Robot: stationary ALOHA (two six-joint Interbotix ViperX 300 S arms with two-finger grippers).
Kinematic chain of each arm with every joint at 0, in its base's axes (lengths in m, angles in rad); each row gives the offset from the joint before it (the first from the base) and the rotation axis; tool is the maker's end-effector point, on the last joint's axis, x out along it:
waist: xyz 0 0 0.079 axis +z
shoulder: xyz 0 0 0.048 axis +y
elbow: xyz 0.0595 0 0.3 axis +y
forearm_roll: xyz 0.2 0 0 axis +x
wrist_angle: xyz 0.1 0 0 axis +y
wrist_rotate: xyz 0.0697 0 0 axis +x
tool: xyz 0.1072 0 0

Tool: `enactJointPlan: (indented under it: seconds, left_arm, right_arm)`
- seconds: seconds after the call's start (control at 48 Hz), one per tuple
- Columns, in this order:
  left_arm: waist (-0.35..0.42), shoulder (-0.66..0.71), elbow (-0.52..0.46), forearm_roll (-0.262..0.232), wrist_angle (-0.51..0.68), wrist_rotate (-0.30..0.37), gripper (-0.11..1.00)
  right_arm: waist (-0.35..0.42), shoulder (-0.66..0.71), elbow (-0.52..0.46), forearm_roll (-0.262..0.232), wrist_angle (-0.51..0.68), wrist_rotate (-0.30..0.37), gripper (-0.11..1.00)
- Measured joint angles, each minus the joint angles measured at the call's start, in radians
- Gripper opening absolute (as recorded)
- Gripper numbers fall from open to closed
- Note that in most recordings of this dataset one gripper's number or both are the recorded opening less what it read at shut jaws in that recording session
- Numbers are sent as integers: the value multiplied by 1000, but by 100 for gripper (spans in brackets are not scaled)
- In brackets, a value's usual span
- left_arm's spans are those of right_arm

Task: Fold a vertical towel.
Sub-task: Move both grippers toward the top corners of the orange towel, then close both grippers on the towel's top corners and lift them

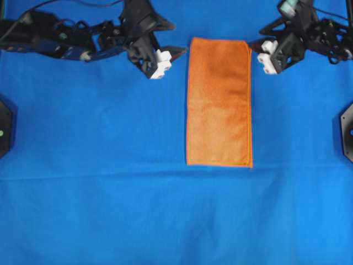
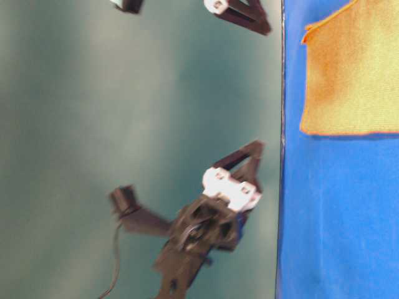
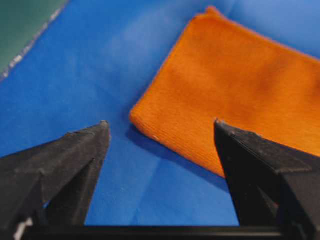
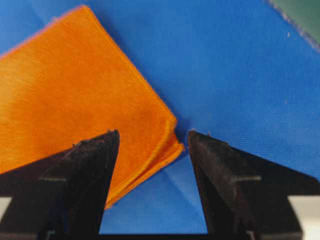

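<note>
Approach step, by the look of it: left gripper (image 1: pixel 175 54) and right gripper (image 1: pixel 255 46) both spread wide, empty, flanking the far corners of the towel (image 1: pixel 219 102) at ten and two o'clock. Towel flat, lengthwise, mid blue sheet (image 1: pixel 99 165), already layered. Next, likely: pinching both corners together, evenly. No containers anywhere.

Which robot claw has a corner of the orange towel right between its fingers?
The right gripper: the towel's layered corner pokes between its open fingers. The left gripper frames mostly blue cloth.
</note>
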Motion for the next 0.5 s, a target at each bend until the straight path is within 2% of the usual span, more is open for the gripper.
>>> enactJointPlan:
  seconds: [0.208,0.5]
  left_arm:
    - [5,115,-83,0,2,2,80]
    - [6,219,-155,-2,-2,3,78]
  right_arm:
    - [-11,114,-34,0,-51,-2,61]
    - [-28,224,-63,0,-61,-2,60]
